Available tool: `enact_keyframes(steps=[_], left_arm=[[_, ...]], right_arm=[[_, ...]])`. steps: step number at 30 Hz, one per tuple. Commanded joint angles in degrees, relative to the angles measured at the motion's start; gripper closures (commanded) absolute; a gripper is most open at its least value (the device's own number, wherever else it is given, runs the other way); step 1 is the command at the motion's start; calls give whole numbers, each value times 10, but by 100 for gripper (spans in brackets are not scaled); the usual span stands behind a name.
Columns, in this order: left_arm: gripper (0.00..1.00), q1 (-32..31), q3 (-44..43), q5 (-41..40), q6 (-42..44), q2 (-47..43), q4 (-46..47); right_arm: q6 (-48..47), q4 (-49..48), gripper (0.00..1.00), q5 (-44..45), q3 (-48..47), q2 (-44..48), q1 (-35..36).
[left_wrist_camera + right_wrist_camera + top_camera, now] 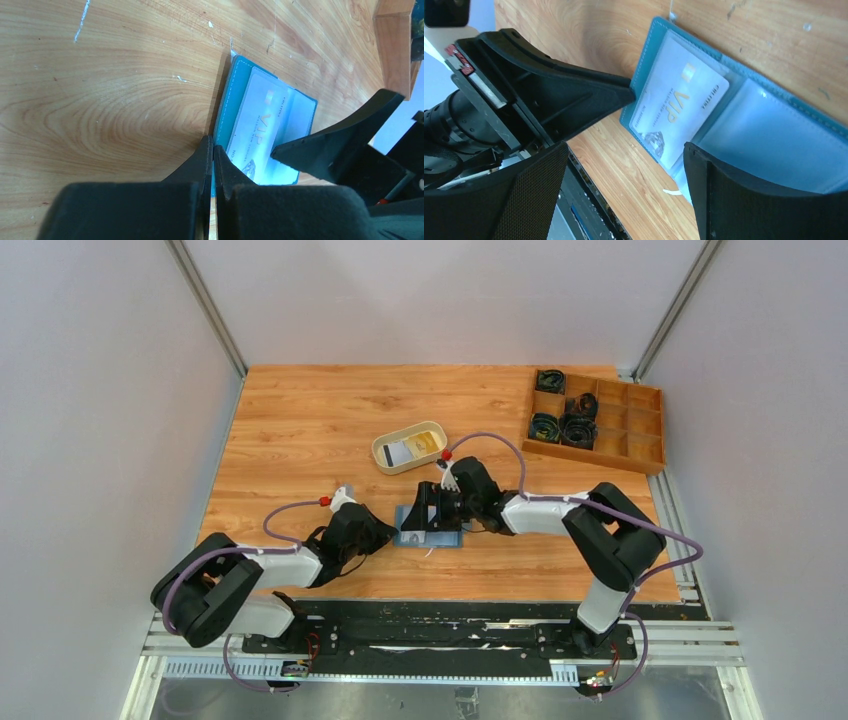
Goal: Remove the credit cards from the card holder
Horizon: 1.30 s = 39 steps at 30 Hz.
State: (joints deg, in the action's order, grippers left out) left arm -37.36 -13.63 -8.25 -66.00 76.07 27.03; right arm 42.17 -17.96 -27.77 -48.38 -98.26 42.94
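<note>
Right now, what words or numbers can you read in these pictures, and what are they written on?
"VIP": big letters on the pale card tucked in the blue wallet.
Small print lines beside "VIP" on that card: too blurred to read.
The cards lying in the tray: too small to read anything.

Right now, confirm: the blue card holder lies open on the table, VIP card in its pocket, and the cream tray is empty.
Wrong on the tray: the top external view shows a pale card and a yellow card in it. The card holder does lie open on the table, VIP card in its pocket.
</note>
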Motion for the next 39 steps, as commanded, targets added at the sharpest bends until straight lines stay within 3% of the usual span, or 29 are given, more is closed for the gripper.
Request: enact_keyframes(steps=[1,9,19,39], left_arm=[[100,-2,12,-37,17,3,-74],[100,-2,13,-39,21,-6,-79],[100,-3,19,-48,21,-19,-88],[100,-6,19,-50,21,-18,-87]], right_arm=[[59,-45,11,-8,33,-5,-7],[81,-39,11,34,53,8,-7],[187,-151,11,59,109,-1,-7],[304,-308,11,5,92,-79,-3]])
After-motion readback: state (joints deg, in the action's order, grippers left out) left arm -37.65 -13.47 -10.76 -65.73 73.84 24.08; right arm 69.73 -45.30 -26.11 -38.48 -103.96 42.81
